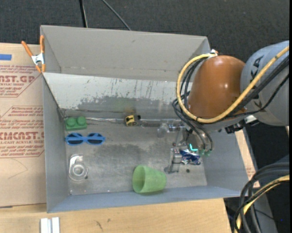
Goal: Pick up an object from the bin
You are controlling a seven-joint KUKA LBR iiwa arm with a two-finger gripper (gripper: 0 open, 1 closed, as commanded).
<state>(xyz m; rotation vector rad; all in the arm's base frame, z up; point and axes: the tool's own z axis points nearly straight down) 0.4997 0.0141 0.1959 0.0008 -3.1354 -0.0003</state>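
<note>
My gripper (176,161) hangs low over the right part of the bin floor, below the orange wrist cover. A small blue and white thing (189,158) lies right by its fingertips; whether it sits between them I cannot make out. A light green cup (148,179) lies on its side just to the lower left of the gripper, apart from it. A clear stick with a small yellow and black piece (130,119) lies along the back of the floor, up and to the left.
At the left side of the bin lie a green brick (75,124), blue toy sunglasses (85,139) and a clear plastic cup (77,169). The bin's right wall stands close behind the gripper.
</note>
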